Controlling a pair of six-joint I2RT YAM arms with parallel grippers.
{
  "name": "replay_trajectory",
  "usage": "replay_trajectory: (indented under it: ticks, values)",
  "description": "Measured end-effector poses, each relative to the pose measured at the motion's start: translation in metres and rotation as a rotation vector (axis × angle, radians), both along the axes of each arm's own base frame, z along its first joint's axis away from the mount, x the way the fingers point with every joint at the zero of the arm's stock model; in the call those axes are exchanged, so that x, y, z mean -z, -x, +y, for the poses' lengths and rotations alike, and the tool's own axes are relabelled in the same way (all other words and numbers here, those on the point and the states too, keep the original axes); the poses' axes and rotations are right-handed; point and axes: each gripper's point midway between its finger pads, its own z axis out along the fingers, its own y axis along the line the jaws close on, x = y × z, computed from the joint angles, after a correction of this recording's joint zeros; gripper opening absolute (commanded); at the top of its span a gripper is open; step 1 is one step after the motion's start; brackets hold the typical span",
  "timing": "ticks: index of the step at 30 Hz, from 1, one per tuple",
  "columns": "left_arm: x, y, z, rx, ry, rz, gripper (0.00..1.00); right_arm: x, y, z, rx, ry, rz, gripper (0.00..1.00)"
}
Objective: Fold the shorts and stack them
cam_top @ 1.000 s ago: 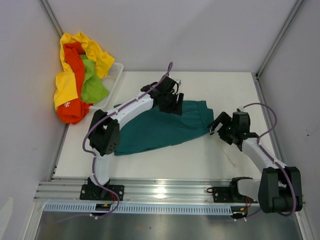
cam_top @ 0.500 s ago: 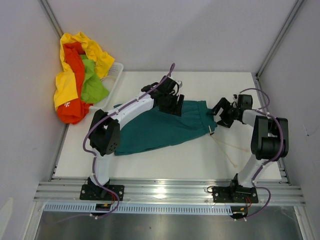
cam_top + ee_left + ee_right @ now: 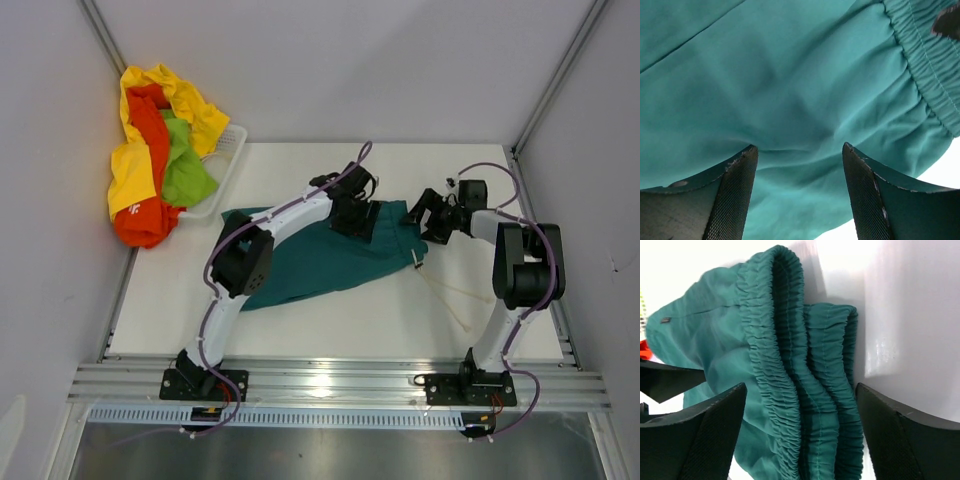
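Note:
Dark teal shorts (image 3: 310,265) lie spread on the white table (image 3: 330,320), with the elastic waistband (image 3: 785,315) at their right end. My left gripper (image 3: 358,220) hangs open just above the fabric near the waist; in the left wrist view, teal cloth (image 3: 790,75) fills the space beyond its open jaws (image 3: 797,147). From the right, my right gripper (image 3: 422,218) faces the bunched waistband and stands open, its jaws (image 3: 801,385) straddling the waistband without closing on it. A pale drawstring (image 3: 448,295) trails toward the near right.
A white basket (image 3: 228,160) stands at the far left corner. Yellow (image 3: 132,170), orange-red (image 3: 150,135) and lime green (image 3: 185,172) shorts spill over its rim. Grey walls close in the table on three sides.
My right arm has swung from the near right up to the waistband end of the shorts. My left gripper has shifted slightly right along the fabric. Both stay open.

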Motion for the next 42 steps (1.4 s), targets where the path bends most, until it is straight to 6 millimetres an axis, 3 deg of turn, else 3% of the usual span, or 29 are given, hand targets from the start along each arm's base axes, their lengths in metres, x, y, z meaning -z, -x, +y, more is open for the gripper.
replay_trajectory:
  ticks: [4, 5, 7, 8, 11, 14, 18, 28, 31, 32, 35, 38, 42]
  values:
    - [0.012, -0.006, -0.002, -0.007, -0.021, 0.004, 0.71, 0.004, 0.003, 0.012, -0.031, 0.041, 0.001, 0.73]
    - [0.015, -0.007, -0.003, -0.008, -0.028, 0.004, 0.7, 0.005, 0.005, 0.016, -0.042, 0.048, 0.002, 0.61]
    - [0.023, -0.008, -0.002, -0.013, -0.048, 0.011, 0.7, 0.01, 0.009, 0.022, -0.057, 0.063, 0.015, 0.49]
    - [0.027, -0.01, -0.001, -0.017, -0.059, 0.011, 0.7, 0.012, 0.011, 0.025, -0.064, 0.062, 0.026, 0.34]
    - [0.031, -0.014, 0.001, -0.028, -0.081, -0.001, 0.7, 0.019, 0.017, 0.029, -0.073, 0.07, 0.049, 0.18]
    - [0.03, -0.018, 0.001, -0.028, -0.091, -0.018, 0.7, 0.022, 0.02, 0.029, -0.069, 0.07, 0.062, 0.1]
    - [0.032, -0.018, 0.0, -0.018, -0.105, -0.026, 0.68, 0.022, 0.025, 0.031, -0.069, 0.079, 0.059, 0.08]
    - [0.035, -0.009, -0.002, 0.053, -0.119, -0.062, 0.67, -0.009, 0.093, 0.061, -0.146, 0.103, 0.01, 0.11]
    - [0.035, -0.003, -0.002, 0.075, -0.105, -0.075, 0.67, -0.015, 0.115, 0.065, -0.159, 0.09, 0.017, 0.4]
    - [0.035, -0.001, -0.002, 0.083, -0.101, -0.08, 0.67, -0.016, 0.119, 0.064, -0.159, 0.091, 0.015, 0.54]
    - [0.035, 0.004, 0.0, 0.092, -0.098, -0.083, 0.67, -0.021, 0.126, 0.06, -0.14, 0.088, 0.009, 0.74]
    - [0.035, 0.006, 0.0, 0.1, -0.098, -0.089, 0.66, -0.026, 0.129, 0.047, -0.09, 0.074, 0.001, 0.84]
    - [0.035, 0.006, 0.0, 0.111, -0.099, -0.096, 0.66, -0.025, 0.13, 0.036, -0.039, 0.033, -0.002, 0.88]
